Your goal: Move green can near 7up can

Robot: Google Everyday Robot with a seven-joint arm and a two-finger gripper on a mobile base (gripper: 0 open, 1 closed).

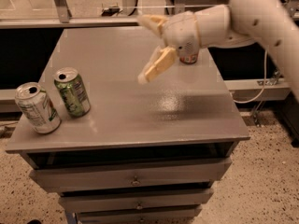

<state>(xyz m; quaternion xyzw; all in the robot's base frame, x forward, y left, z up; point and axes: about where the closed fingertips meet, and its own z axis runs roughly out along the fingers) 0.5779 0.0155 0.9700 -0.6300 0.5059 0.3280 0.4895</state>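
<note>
The green can stands upright near the left edge of the grey table, dark green with white label patches and a silver top. The 7up can, pale silver-white with green lettering, stands just to its left, close but with a small gap. My gripper is open and empty, raised above the table's middle back, well to the right of both cans, one finger pointing left and the other down-left.
A red-orange can stands at the back right of the table, mostly hidden behind my wrist. The table has drawers under its front edge. A rail runs behind the table.
</note>
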